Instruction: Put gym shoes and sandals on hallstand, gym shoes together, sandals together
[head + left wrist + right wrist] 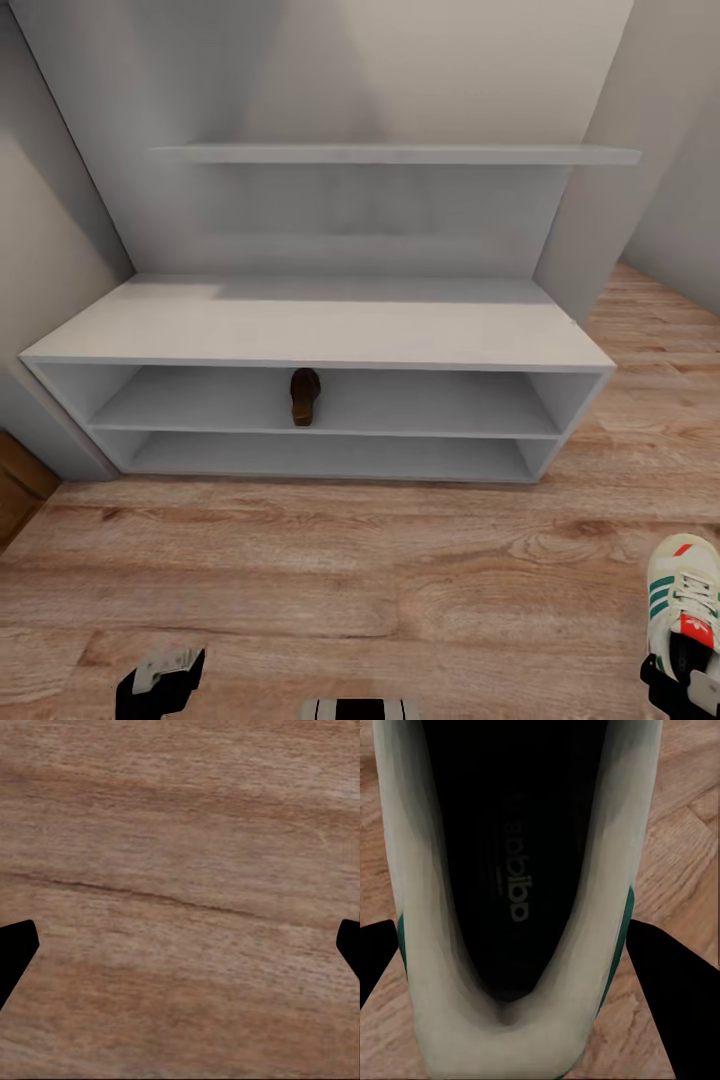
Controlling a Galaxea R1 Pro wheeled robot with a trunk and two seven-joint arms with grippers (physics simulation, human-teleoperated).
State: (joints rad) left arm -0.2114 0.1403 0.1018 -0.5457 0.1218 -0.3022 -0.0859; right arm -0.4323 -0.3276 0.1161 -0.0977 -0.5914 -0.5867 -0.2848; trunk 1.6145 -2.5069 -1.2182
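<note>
Premises: a domestic entrance corridor. Evidence: a low pale grey hallstand (320,335) with two open shelf slots stands against an off-white wall, with a matching floating shelf (395,154) above. A brown sandal (305,396) is stored in the upper slot. A white gym shoe (685,600) is over the wood-plank floor (330,570).
</note>
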